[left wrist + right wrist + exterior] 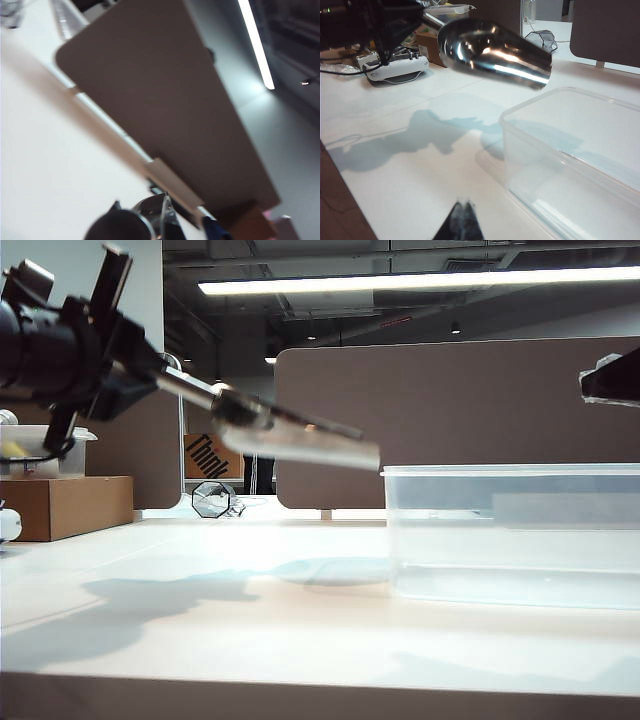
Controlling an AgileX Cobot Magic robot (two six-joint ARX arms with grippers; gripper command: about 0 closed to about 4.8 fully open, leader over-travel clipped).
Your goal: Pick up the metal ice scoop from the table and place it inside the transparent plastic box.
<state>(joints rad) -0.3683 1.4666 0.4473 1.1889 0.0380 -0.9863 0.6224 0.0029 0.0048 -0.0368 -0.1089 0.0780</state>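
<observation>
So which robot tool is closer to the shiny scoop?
The left one. The left tool holds the scoop by its handle, up in the air beside the clear box. The right tool sits apart from the scoop, lower, near the box.

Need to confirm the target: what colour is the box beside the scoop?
Colourless, slightly frosted transparent plastic box; right wrist view shows it best.

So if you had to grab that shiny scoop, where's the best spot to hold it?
By the straight handle, coming from the end opposite the bowl, as the left hand does now. The scoop has a wide, rounded, slick bowl, while the thin handle fits between two fingers.
</observation>
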